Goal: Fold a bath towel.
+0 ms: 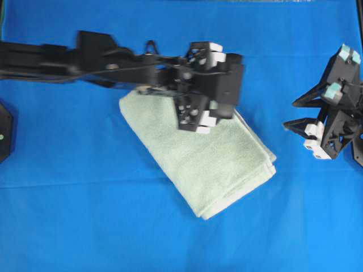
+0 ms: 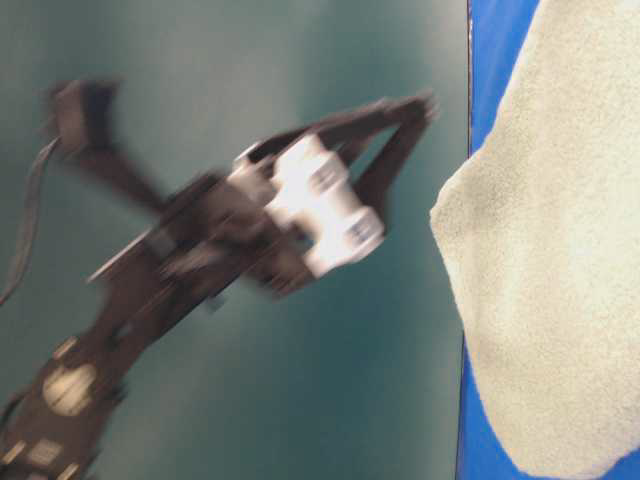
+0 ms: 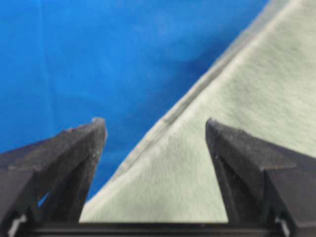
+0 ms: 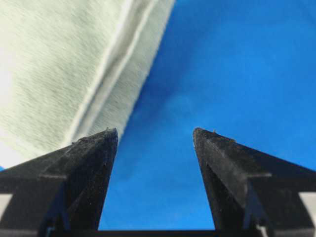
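Note:
The bath towel (image 1: 204, 164) is a pale sage-green, folded, thick rectangle lying aslant on the blue cloth. My left gripper (image 1: 199, 93) reaches in from the left and hangs over the towel's far end, hiding that part. Its jaws stand open and empty in the left wrist view (image 3: 155, 123), with the towel (image 3: 247, 98) and its hemmed edge below them. My right gripper (image 1: 290, 114) is open and empty to the right of the towel, apart from it. In the right wrist view (image 4: 155, 131) the towel's layered edge (image 4: 59, 64) lies ahead to the left.
The blue cloth surface (image 1: 68, 198) covers the whole table around the towel. In the table-level view the towel (image 2: 560, 250) fills the right side and the left arm (image 2: 300, 210) shows blurred. A black base (image 1: 4, 130) sits at the left edge.

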You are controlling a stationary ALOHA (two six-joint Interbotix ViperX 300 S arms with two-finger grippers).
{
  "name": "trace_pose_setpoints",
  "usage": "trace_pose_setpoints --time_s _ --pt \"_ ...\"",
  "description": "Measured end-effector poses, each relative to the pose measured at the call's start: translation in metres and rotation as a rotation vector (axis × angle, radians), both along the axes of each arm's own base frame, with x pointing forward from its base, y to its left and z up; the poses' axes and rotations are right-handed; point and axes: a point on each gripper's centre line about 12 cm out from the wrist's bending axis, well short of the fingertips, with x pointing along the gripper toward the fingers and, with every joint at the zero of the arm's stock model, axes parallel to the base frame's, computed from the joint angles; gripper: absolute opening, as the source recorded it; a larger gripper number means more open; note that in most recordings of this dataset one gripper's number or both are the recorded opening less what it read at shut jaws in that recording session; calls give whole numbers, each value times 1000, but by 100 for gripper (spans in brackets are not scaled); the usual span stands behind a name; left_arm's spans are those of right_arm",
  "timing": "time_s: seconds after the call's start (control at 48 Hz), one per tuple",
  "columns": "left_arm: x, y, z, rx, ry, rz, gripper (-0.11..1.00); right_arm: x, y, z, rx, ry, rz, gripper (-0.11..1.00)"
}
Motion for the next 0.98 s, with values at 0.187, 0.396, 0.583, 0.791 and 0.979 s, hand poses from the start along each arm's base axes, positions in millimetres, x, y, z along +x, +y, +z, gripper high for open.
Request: trace_pose_setpoints --time_s 0.187,0.396,0.583,0.791,0.979 --pt "-48 -29 52 -86 -157 7 76 4 0 10 -31 -55 31 64" --pt "-112 -44 85 -238 -339 52 76 4 -4 35 -99 -152 59 63" --pt "-170 -48 92 -317 -434 66 76 -6 -8 61 -157 -262 82 63" --pt "-232 -51 100 -328 -538 37 76 -24 -14 87 -224 -394 96 63" --pt "-277 -50 80 -333 -579 32 76 -40 -15 83 -277 -463 137 63"
